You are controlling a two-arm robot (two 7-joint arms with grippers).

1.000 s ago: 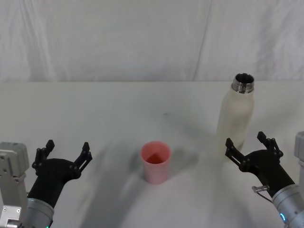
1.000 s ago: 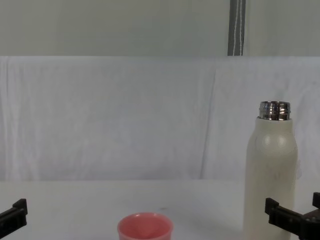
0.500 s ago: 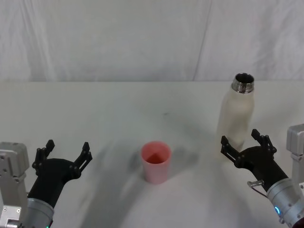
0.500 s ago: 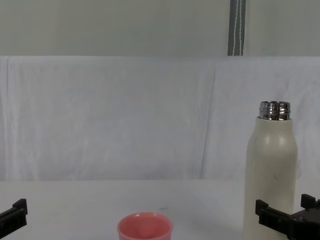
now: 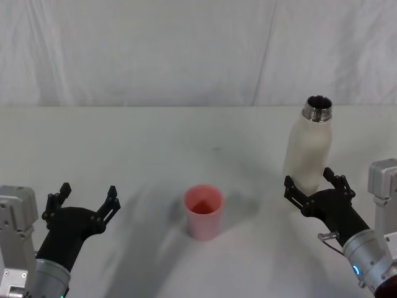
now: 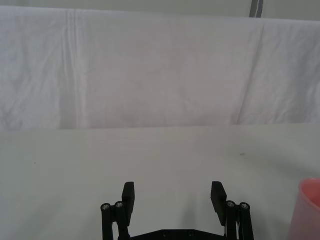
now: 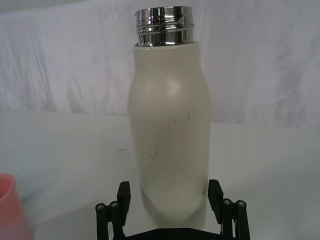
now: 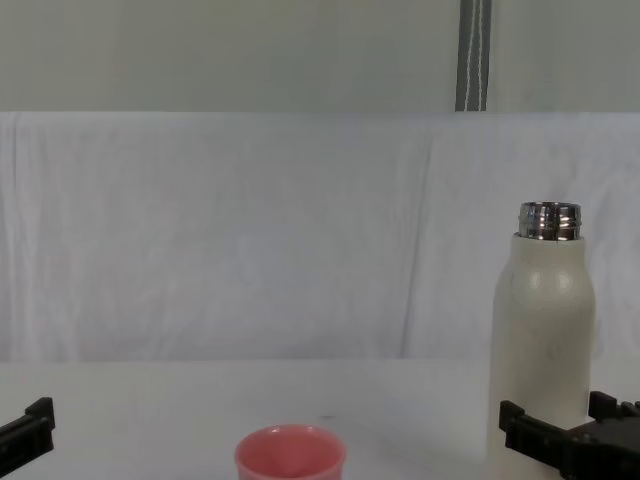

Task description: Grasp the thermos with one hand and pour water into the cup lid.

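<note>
The cream-white thermos (image 5: 309, 146) stands upright and uncapped at the right of the table, its steel neck (image 7: 161, 26) showing. My right gripper (image 5: 314, 186) is open, its fingers on either side of the bottle's base without closing on it; in the right wrist view the thermos (image 7: 170, 135) sits between the fingertips (image 7: 123, 192). The pink cup lid (image 5: 203, 211) stands upright near the table's middle, left of the thermos. My left gripper (image 5: 87, 198) hovers open and empty at the front left, apart from the cup lid (image 6: 311, 205).
A white cloth hangs as a backdrop behind the table. Open room lies between the cup lid and the thermos (image 8: 545, 330). A grey pole (image 8: 474, 55) rises behind the backdrop.
My right gripper has moved forward and left, so its open fingers now straddle the thermos base. The left gripper, cup lid and thermos have stayed still.
</note>
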